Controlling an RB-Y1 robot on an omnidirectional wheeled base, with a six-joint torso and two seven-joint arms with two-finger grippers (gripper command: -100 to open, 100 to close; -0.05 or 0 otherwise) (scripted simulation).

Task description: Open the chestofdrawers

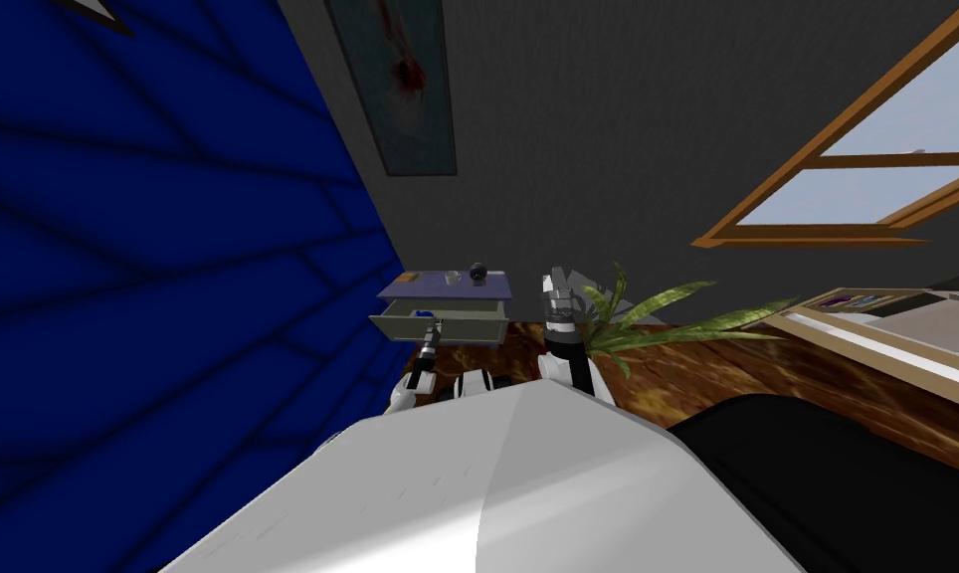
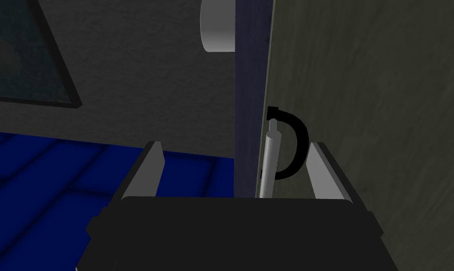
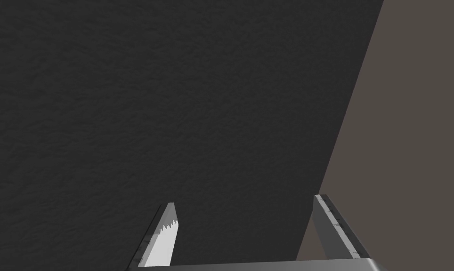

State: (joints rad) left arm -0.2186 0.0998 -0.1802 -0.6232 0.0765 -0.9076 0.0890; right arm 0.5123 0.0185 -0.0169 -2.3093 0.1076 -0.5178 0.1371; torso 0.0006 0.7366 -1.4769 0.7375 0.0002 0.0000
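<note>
The chest of drawers (image 1: 448, 287) is small, with a purple top, and stands against the dark wall. Its grey-green top drawer (image 1: 440, 324) is pulled out towards me. My left gripper (image 1: 430, 322) is at the middle of the drawer front. In the left wrist view this gripper (image 2: 235, 164) is open. The black curved handle (image 2: 297, 141) and a thin grey rod (image 2: 271, 160) lie between its fingers, close to one finger (image 2: 321, 164). The drawer front (image 2: 372, 117) is beside it. My right gripper (image 1: 553, 289) is raised to the right of the chest, open (image 3: 247, 226) and holding nothing.
A white cup (image 1: 453, 278) and a dark round object (image 1: 479, 270) stand on the chest's top. A green plant (image 1: 647, 318) spreads just right of the right arm. A blue wall (image 1: 149, 249) runs along the left. A light shelf unit (image 1: 885, 318) lies at the right.
</note>
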